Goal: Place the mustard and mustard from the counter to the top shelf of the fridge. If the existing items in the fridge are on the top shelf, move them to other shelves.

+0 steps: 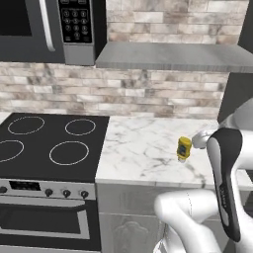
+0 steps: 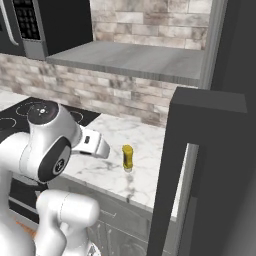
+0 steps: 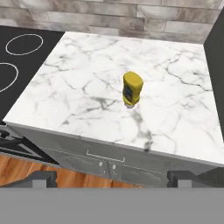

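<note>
You are looking down the hand view at one mustard bottle (image 3: 132, 89) standing on the counter (image 3: 87, 96); it is sitting well ahead of the gripper (image 3: 111, 179), above and slightly right of the midpoint between the two dark fingertips (image 3: 43, 178). The fingertips are showing far apart at the bottom corners of that view, so the jaws are standing wide, with nothing between them. The bottle is well apart from the hand and untouched.

The bottle is short and dark yellow: stubby, rounded at the top, carrying a dark label on its face, and resting on a pale narrow end against the marble. It is standing upright, or very nearly so, in the middle-right part of the slab, away from both the front edge and the brick wall (image 3: 131, 17).

In the left base view the same bottle (image 1: 184, 148) is standing on the white marble just left of the arm's wrist. The black stovetop (image 1: 49, 146) is lying well off to its left. In the right base view the bottle (image 2: 127, 157) is sitting between the arm and the dark fridge (image 2: 200, 175), nearer the counter's front edge.
</note>
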